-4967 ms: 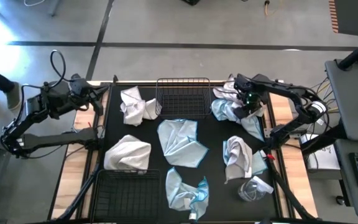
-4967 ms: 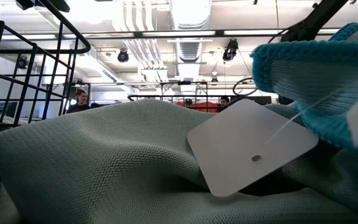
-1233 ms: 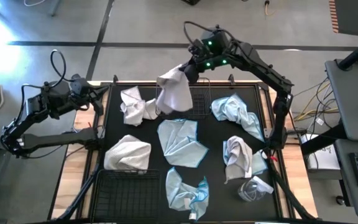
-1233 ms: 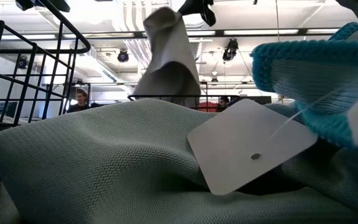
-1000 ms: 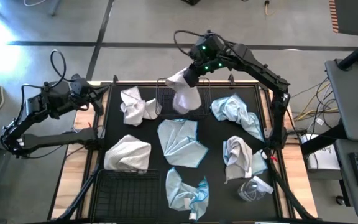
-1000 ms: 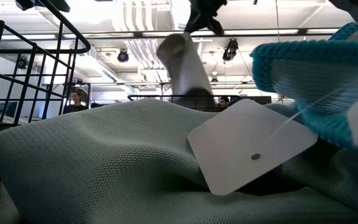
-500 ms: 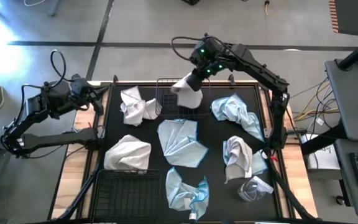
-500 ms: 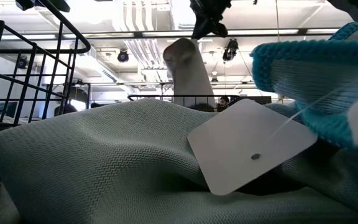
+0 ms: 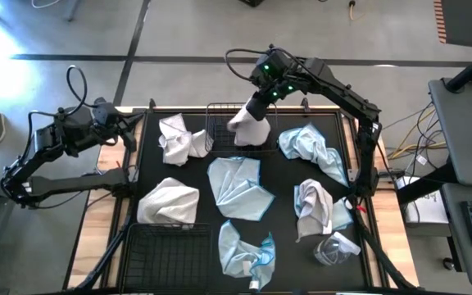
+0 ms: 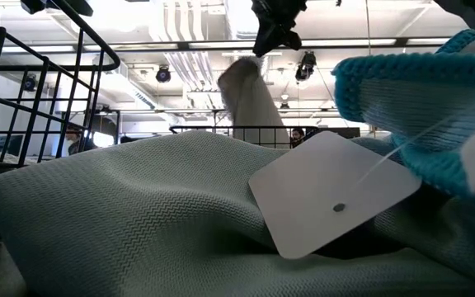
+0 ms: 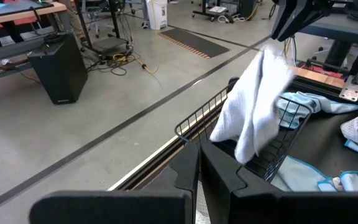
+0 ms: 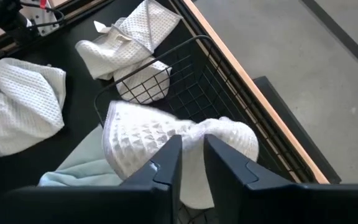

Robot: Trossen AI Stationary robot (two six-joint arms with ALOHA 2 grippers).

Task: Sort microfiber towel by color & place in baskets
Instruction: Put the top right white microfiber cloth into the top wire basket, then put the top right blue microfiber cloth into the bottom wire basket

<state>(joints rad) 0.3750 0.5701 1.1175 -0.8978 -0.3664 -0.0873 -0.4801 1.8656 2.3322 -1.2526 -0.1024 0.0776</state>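
**Ann:** Where was the soft white waffle-weave towel (image 9: 248, 129)?

**Ben:** It hung just under the right gripper (image 9: 260, 105), with its bottom end down inside the black wire-mesh basket (image 9: 220, 135) at the far edge of the big black mat (image 9: 285, 184). In the right wrist view the two dark fingers (image 12: 166, 163) stood close together with a small gap, and the white cloth (image 12: 166, 134) sat right at their tips. I could not tell if they were gripping it or had let it go.

**Ann:** What lay near that gripper?

**Ben:** A crumpled white towel (image 9: 177, 138) lay on the mat just past the basket, on the side toward the left arm. A crumpled light blue towel (image 9: 310, 147) lay on the other side. Nearer the front of the table were a flat light blue towel (image 9: 238, 187), another white towel (image 9: 169, 201) and a pale grey-white towel (image 9: 316, 205).

**Ann:** And farther off?

**Ben:** A second black wire basket (image 9: 166, 250) sat at the front edge, well apart from the gripper, with one more light blue towel (image 9: 244, 250) beside it.

**Ann:** And the other arm?

**Ben:** The left gripper (image 9: 125, 124) waited at the table's left edge, clenched tight, with nothing in it.
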